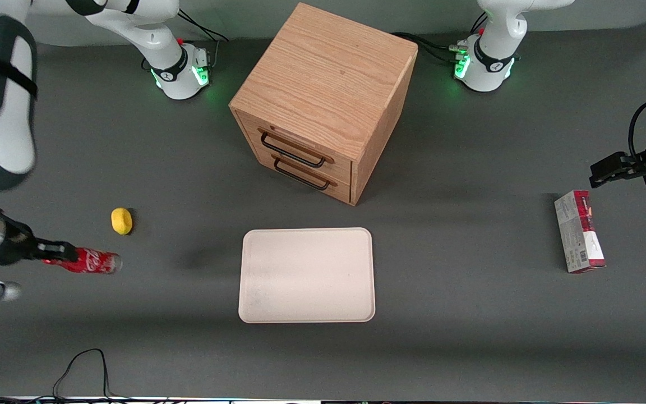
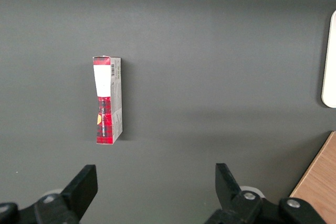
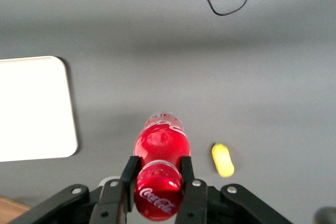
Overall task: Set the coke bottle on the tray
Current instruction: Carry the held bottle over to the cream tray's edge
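Note:
The coke bottle (image 1: 92, 262) is a small red bottle with white lettering and a clear base. It hangs upright in my right gripper (image 1: 65, 254), which is shut on its cap end, toward the working arm's end of the table. In the right wrist view the black fingers (image 3: 129, 174) press both sides of the bottle (image 3: 160, 145) near its red cap. The bottle's base points down at the table; the tray (image 1: 306, 275) is a pale cream-pink rectangle lying nearer the front camera than the cabinet. The tray's corner also shows in the right wrist view (image 3: 31, 108).
A yellow lemon-like lump (image 1: 121, 220) lies on the table close beside the bottle. A wooden drawer cabinet (image 1: 323, 101) stands mid-table. A red-and-grey carton (image 1: 578, 238) lies toward the parked arm's end. A black cable (image 1: 79, 370) loops at the table's near edge.

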Available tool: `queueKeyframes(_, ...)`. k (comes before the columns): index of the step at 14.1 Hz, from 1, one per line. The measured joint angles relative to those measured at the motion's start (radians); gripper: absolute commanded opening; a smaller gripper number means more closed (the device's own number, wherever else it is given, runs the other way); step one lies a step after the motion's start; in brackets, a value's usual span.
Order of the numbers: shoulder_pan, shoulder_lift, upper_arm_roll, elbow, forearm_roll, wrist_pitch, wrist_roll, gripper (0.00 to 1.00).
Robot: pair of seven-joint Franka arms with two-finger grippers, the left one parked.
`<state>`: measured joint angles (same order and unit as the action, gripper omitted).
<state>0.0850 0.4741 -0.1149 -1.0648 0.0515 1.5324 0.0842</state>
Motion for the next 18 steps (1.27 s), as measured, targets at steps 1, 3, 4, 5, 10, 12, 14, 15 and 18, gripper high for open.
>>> queueKeyframes(1, -0.001, -0.014, 0.027, 0.021, 0.000, -0.022, 0.044, 0.00)
queueKeyframes(3, 0.001, -0.021, 0.110, 0.042, -0.002, -0.026, 0.178, 0.00)
queueKeyframes(4, 0.004, -0.018, 0.158, 0.045, -0.007, -0.023, 0.250, 0.00)
queueKeyframes(5, 0.009, -0.010, 0.203, 0.048, -0.019, -0.020, 0.308, 0.00)
queueKeyframes(10, 0.072, 0.108, 0.333, 0.099, -0.153, 0.070, 0.478, 0.00)
queueKeyframes(12, 0.112, 0.170, 0.337, 0.102, -0.187, 0.157, 0.522, 0.00)
queueKeyframes(14, 0.141, 0.227, 0.339, 0.107, -0.205, 0.235, 0.558, 0.00)
queueKeyframes(15, 0.151, 0.253, 0.339, 0.111, -0.212, 0.270, 0.570, 0.00)
queueKeyframes(18, 0.171, 0.322, 0.339, 0.111, -0.231, 0.368, 0.586, 0.00)
